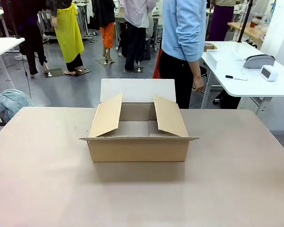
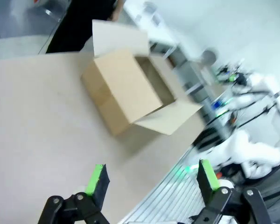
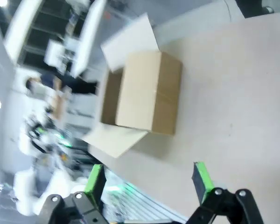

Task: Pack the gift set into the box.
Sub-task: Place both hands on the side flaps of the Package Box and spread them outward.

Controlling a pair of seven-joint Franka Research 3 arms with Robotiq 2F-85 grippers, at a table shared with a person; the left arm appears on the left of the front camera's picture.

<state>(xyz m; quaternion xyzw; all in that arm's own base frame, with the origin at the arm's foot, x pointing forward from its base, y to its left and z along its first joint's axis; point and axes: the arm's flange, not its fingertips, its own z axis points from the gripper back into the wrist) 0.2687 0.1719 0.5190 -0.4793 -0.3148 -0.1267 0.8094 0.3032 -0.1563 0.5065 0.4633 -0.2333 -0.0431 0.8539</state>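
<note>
Left gripper hangs with its green pads spread wide and nothing between them, over the near left edge of the table, well apart from the box. The box sits mid-table: far flap upright with its pale face toward me, left and right flaps raised at a slant, near flap folded out flat, bare cardboard floor showing inside. A person in a light blue top stands at the far side, just right of the box, and the right gripper hangs wide apart too, gripping nothing, above the table off the box's right.
</note>
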